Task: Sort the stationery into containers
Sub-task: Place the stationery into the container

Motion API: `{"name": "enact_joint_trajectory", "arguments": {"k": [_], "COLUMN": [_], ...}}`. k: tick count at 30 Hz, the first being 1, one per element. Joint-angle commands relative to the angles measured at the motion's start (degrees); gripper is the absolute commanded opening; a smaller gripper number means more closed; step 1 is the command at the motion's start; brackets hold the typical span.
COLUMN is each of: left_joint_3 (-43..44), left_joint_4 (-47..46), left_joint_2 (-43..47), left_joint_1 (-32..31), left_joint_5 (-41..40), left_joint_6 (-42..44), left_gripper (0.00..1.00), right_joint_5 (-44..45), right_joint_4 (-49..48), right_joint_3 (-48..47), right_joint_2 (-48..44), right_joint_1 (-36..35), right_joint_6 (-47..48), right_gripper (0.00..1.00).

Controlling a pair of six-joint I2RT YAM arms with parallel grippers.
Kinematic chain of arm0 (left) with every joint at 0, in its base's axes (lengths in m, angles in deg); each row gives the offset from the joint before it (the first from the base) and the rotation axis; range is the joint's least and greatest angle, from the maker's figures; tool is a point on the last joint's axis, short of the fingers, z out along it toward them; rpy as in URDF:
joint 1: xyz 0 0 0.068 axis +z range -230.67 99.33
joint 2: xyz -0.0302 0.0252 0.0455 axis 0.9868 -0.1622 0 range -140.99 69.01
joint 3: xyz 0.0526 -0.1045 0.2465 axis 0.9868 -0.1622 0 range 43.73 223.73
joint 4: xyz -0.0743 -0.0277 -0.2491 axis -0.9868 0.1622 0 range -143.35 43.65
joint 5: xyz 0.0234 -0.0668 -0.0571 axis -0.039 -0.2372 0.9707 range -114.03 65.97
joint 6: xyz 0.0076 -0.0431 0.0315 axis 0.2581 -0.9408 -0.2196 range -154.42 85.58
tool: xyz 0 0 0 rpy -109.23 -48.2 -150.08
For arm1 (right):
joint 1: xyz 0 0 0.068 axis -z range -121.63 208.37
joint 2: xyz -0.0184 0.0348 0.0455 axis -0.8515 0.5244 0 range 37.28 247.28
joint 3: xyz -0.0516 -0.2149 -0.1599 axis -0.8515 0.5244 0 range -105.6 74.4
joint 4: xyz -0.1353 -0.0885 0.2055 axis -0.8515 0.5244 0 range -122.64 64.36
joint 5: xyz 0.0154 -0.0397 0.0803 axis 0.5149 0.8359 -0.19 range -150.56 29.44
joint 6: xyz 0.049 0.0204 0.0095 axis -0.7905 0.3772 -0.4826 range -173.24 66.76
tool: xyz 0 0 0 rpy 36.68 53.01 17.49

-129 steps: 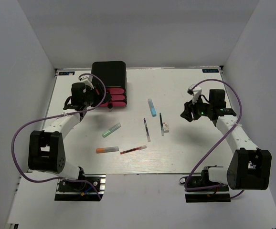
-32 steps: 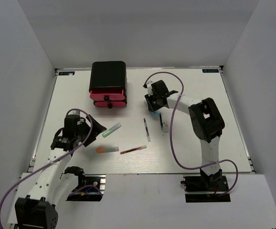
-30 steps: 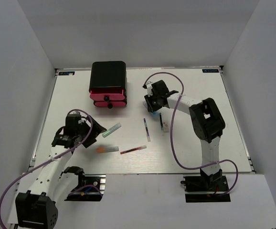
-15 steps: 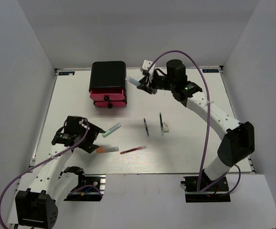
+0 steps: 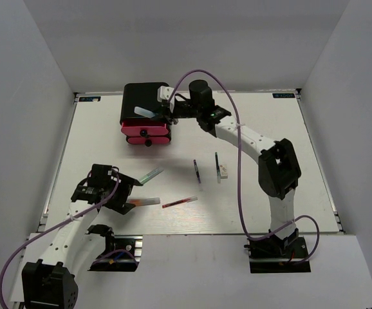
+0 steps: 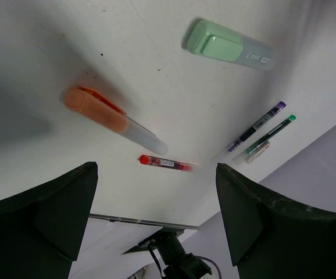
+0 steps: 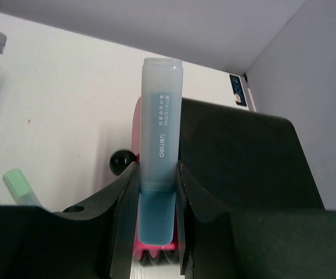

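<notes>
My right gripper [image 5: 161, 112] is shut on the light-blue marker [image 5: 145, 112] and holds it over the black box [image 5: 141, 96] and its pink-red drawers [image 5: 146, 132]. In the right wrist view the marker [image 7: 160, 145] sits between my right gripper's [image 7: 156, 177] jaws, with a pink drawer front [image 7: 135, 125] and a black knob [image 7: 122, 161] below. My left gripper [image 5: 125, 193] is open and empty, just left of the orange marker [image 5: 145, 201]. The green marker [image 5: 150, 174], red pen [image 5: 179, 202], two dark pens [image 5: 197, 171] and white block [image 5: 223, 170] lie on the table.
The left wrist view shows the green marker [image 6: 232, 46], orange marker [image 6: 113, 119], red pen [image 6: 165, 164], dark pens [image 6: 255, 126] and the table's near edge. Grey walls enclose the white table [image 5: 269, 129] on three sides. The right arm stretches across the table's back.
My right gripper picked up the light-blue marker mid-table and carried it left to above the drawers. My left arm drew back from the drawers to beside the orange marker.
</notes>
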Motion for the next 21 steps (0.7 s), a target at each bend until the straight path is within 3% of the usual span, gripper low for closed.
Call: {"name": "enact_joint_trajectory", "arguments": {"k": [1, 21], "left_joint_3": [-0.85, -1.91], "left_joint_4": [0.34, -1.42], "left_joint_2": [1.50, -1.13], "left_joint_1": [-0.27, -0.27], "left_joint_5": [0.69, 1.75], "left_joint_6": [-1.64, -2.16], "left_gripper": [0.92, 0.94], "right_joint_5": [-1.80, 1.80], "right_joint_4": [-6.52, -7.66], "right_joint_3": [-5.34, -4.11], "right_joint_2": [1.09, 8.04], "right_joint_1": [-1.05, -2.37], "right_joint_6": [-3.91, -5.50], "right_gripper": [0.04, 0.09]}}
